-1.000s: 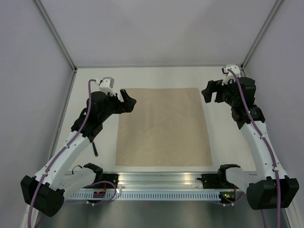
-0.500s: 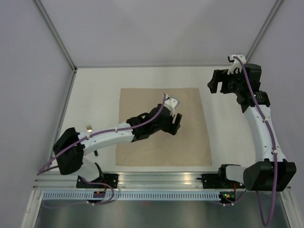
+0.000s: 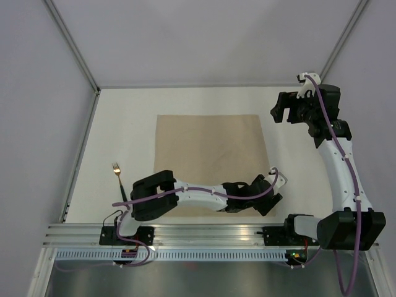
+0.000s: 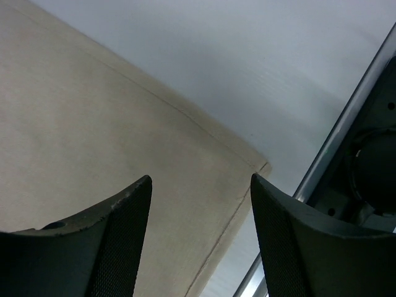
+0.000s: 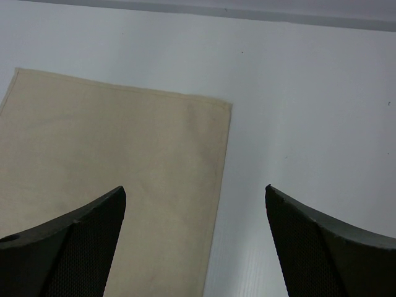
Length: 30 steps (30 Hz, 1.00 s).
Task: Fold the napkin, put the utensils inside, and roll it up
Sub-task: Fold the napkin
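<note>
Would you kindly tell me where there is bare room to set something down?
Bare table runs between the napkin and the back wall, and left of it beyond the fork. The near edge is crowded by the left arm.

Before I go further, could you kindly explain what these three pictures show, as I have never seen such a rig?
Two robot arms are bolted at the near edge of a table. One picture looks down from above; the other two come from cameras on the wrists. A beige napkin lies flat on the white table, a fork to its left. The left gripper is over the napkin's near right corner; the right gripper hangs near its far right corner. Both are open, holding nothing.
</note>
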Motion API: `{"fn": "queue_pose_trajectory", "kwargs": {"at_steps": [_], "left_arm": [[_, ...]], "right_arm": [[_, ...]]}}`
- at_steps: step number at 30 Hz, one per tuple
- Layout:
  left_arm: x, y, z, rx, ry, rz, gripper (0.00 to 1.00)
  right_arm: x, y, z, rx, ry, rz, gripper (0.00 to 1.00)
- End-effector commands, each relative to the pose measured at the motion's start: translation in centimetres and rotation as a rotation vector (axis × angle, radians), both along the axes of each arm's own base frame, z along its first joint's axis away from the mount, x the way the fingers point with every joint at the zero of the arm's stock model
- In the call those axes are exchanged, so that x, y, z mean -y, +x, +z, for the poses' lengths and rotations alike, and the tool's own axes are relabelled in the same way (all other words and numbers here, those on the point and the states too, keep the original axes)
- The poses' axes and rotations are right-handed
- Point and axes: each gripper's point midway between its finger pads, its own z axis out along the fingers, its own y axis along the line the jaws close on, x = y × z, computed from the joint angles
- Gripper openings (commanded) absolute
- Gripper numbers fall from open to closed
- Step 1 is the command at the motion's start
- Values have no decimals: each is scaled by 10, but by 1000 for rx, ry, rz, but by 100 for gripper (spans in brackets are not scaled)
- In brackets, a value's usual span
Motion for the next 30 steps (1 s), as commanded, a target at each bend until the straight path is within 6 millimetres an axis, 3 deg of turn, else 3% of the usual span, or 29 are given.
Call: {"fn": "queue_pose_trajectory", "kwargs": {"at_steps": [1, 2, 13, 22, 30], "left_arm": [[32, -4, 10, 35, -76, -13, 70], [33, -5, 0, 38, -63, -14, 69], [44, -32, -19, 87, -48, -97, 67], [37, -32, -24, 105, -36, -85, 66], [35, -35, -42, 106, 0, -106, 62]], "right_arm": [[4, -7, 5, 10, 14, -47, 98], [4, -7, 4, 5, 16, -46, 98], [4, -8, 0, 2, 12, -42, 98], [4, -9, 0, 11, 7, -42, 98], [3, -10, -1, 8, 9, -36, 98]]}}
